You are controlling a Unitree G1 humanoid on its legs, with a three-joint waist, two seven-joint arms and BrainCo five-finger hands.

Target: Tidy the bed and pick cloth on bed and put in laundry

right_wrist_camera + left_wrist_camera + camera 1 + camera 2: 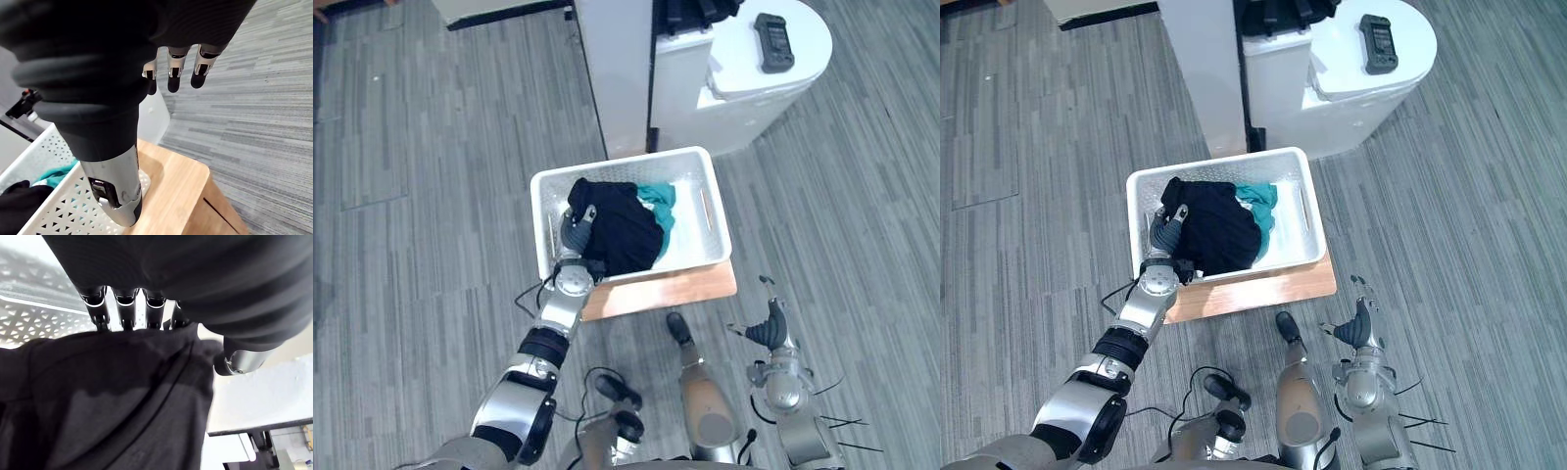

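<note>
A white perforated laundry basket [607, 168] stands on a wooden cabinet. Inside it a black cloth [625, 233] lies heaped, with a teal cloth [659, 201] lying to the right of it. My left hand [576, 235] is inside the basket at the black cloth's left side. In the left wrist view the black cloth [112, 401] lies right against that hand [195, 274] and covers its end. My right hand [771, 329] hangs open over the floor to the right of the cabinet, holding nothing, its fingers [174, 73] straight.
Behind the basket stand a tall white panel [617, 69] and a white rounded unit [783, 78] with a black device [773, 42] on top. Grey plank floor [421, 196] stretches to the left and right of the basket.
</note>
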